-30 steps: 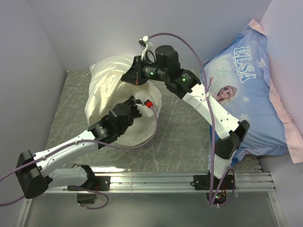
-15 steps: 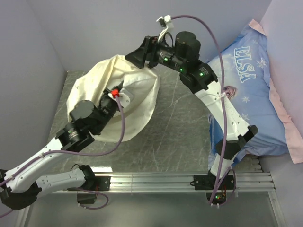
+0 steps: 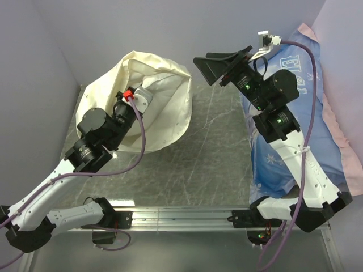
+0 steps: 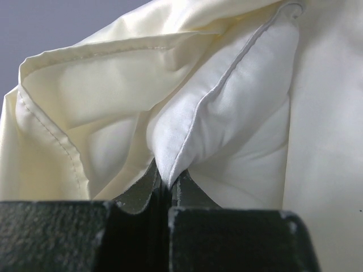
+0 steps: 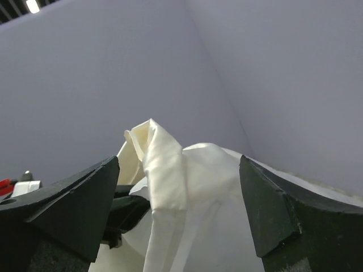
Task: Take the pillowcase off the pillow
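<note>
The left gripper (image 4: 168,190) is clamped on a corner of the white pillow (image 4: 227,124), inside the mouth of the cream pillowcase (image 3: 164,122) bunched at the table's (image 3: 215,153) left. The right gripper (image 3: 205,71) gapes wide and empty, raised just right of the pillowcase.

Diffuse overhead lighting; white ceiling strip lamp (image 5: 33,5) upper left; shadows soft; glare on grey marbled tabletop (image 3: 215,164), near-left edge.
</note>
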